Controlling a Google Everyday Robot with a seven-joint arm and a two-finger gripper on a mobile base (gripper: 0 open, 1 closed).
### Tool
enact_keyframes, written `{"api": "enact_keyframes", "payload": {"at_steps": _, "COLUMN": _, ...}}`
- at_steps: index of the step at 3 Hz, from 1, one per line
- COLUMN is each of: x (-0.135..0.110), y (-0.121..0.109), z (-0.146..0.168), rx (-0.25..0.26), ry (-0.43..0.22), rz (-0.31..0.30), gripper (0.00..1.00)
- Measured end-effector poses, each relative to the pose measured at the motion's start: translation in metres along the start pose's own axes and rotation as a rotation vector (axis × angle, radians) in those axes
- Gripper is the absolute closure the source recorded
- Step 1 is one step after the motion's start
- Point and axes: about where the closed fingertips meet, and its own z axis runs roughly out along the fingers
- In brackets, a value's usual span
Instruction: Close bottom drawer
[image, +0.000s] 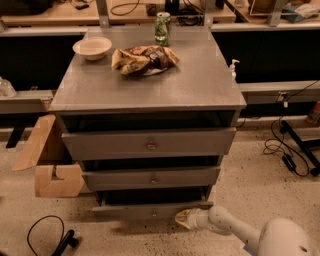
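Note:
The bottom drawer (145, 210) is the lowest and slimmest grey front of the cabinet, with a tiny brass knob, and it stands pulled out. My gripper (182, 218) sits low at the drawer's right front corner, touching or almost touching its front panel. The white arm (235, 228) reaches in from the lower right. The two drawers above, the middle drawer (152, 178) and the top drawer (150, 144), also stand partly out.
On the grey cabinet top (200, 85) are a white bowl (92, 48), a crumpled snack bag (144, 59) and a green can (162, 29). A cardboard box (47, 160) stands on the floor to the left. Black cables (47, 235) lie at lower left and on the right (285, 150).

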Motion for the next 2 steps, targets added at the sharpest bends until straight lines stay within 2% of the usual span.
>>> {"api": "enact_keyframes", "payload": {"at_steps": 1, "x": -0.0040, "y": -0.0290, "z": 0.0022, "rx": 0.027, "ry": -0.007, "rz": 0.007, "gripper": 1.00}}
{"api": "enact_keyframes", "payload": {"at_steps": 2, "x": -0.0042, "y": -0.0321, "z": 0.0013, "rx": 0.033, "ry": -0.009, "rz": 0.009, "gripper": 1.00}}
